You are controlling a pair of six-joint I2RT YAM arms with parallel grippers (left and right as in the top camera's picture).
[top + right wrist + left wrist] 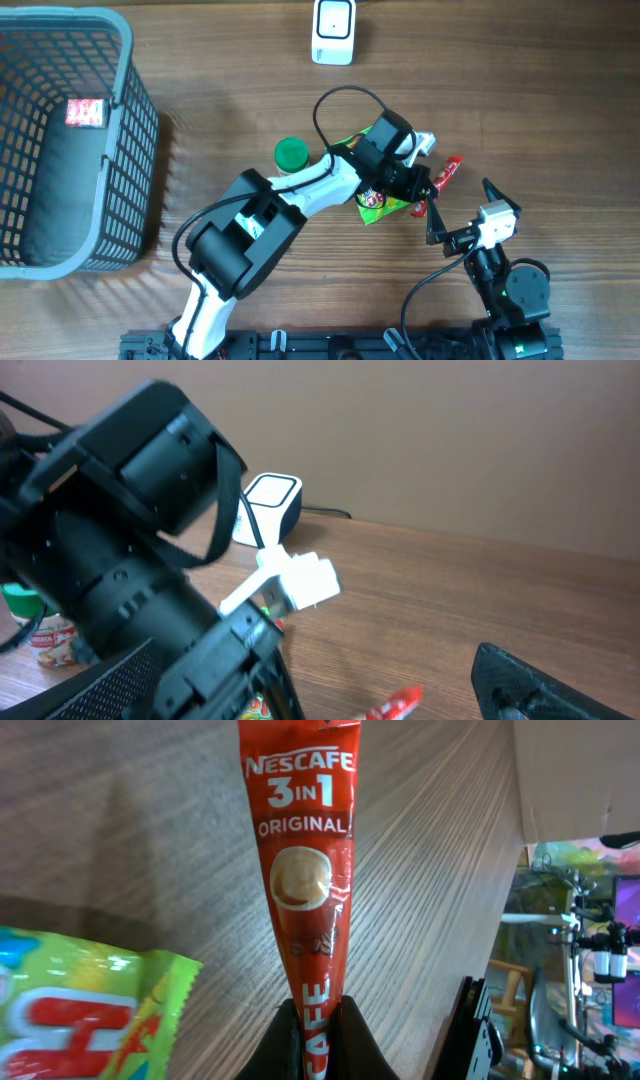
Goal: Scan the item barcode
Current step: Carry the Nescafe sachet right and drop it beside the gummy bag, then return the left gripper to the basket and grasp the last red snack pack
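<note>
The left gripper (318,1045) is closed on the coffee sachet (303,870), right of centre in the overhead view. The scanner (333,30) (top centre) is well apart, so scanning is not yet done. The right gripper (460,208) stands wide, empty.

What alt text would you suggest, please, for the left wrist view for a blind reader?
A long red Nescafe 3 in 1 Original coffee sachet is pinched at its lower end by the left end effector and stretches up the frame over a brown wood-grain table. A green and yellow plastic snack packet lies at lower left.
</note>
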